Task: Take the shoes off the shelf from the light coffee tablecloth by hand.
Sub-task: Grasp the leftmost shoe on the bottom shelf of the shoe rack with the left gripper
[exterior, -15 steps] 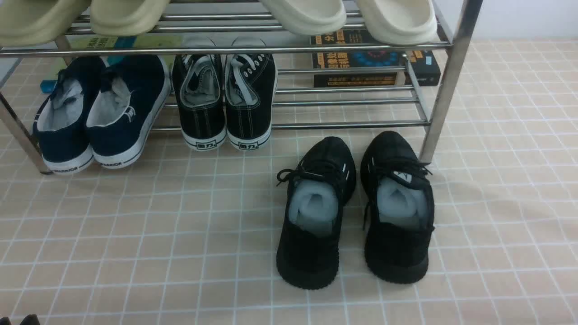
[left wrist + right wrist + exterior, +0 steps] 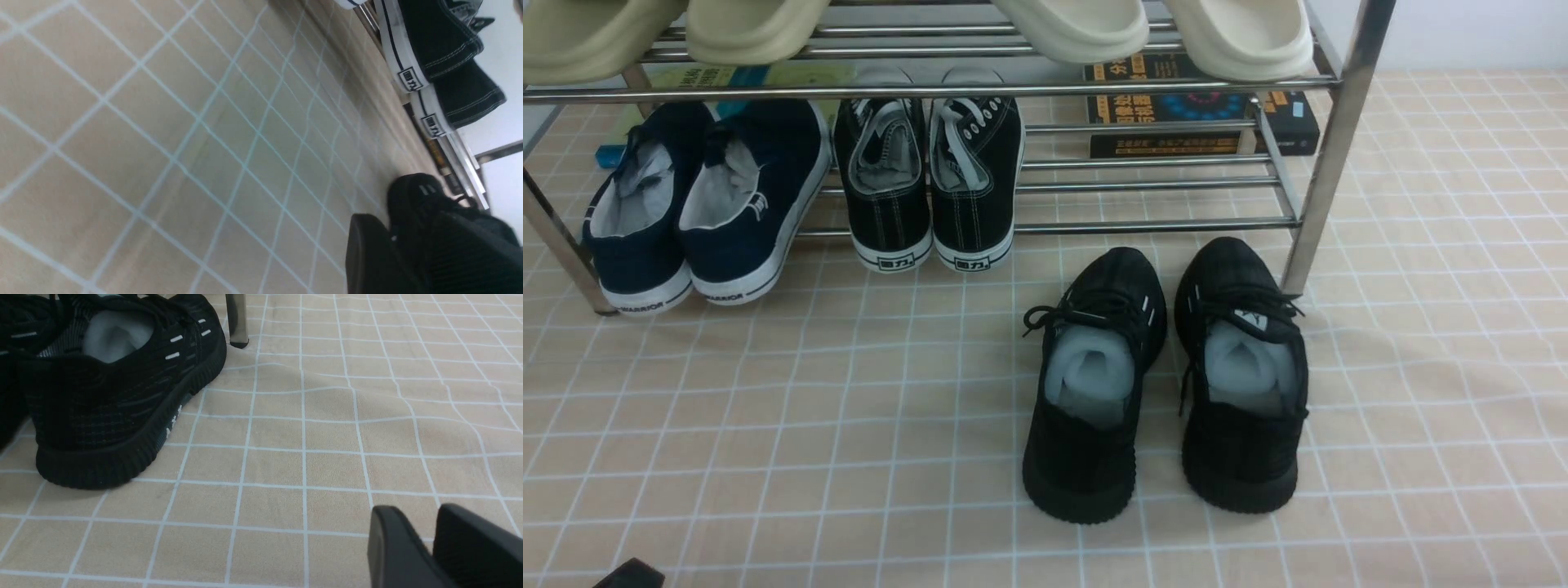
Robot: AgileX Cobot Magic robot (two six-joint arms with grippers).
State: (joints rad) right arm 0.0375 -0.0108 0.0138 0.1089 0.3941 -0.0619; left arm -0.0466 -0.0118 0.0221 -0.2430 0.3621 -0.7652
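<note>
The navy slip-on shoes (image 2: 698,208) with white "WARRIOR" soles sit side by side at the left end of the chrome shelf's (image 2: 1327,163) lower tier, heels toward me. The light coffee tablecloth (image 2: 849,425) covers the table under and in front of it. My left gripper (image 2: 629,574) shows only as a dark tip at the bottom left edge, far from the shoes. In the left wrist view it (image 2: 408,220) hangs low over the cloth; a black sneaker behind hides the gap between its fingers. My right gripper (image 2: 423,514) is low over the cloth, empty, fingers part open.
A black lace-up pair (image 2: 931,180) stands on the lower tier beside the navy shoes. All-black knit sneakers (image 2: 1168,376) stand on the cloth before the shelf's right post. Cream slippers (image 2: 1152,28) lie on the top tier. Books (image 2: 1201,110) lie behind the shelf.
My left gripper's tip has moved a little to the right at the bottom left of the front view. The shoes and shelf have not moved.
</note>
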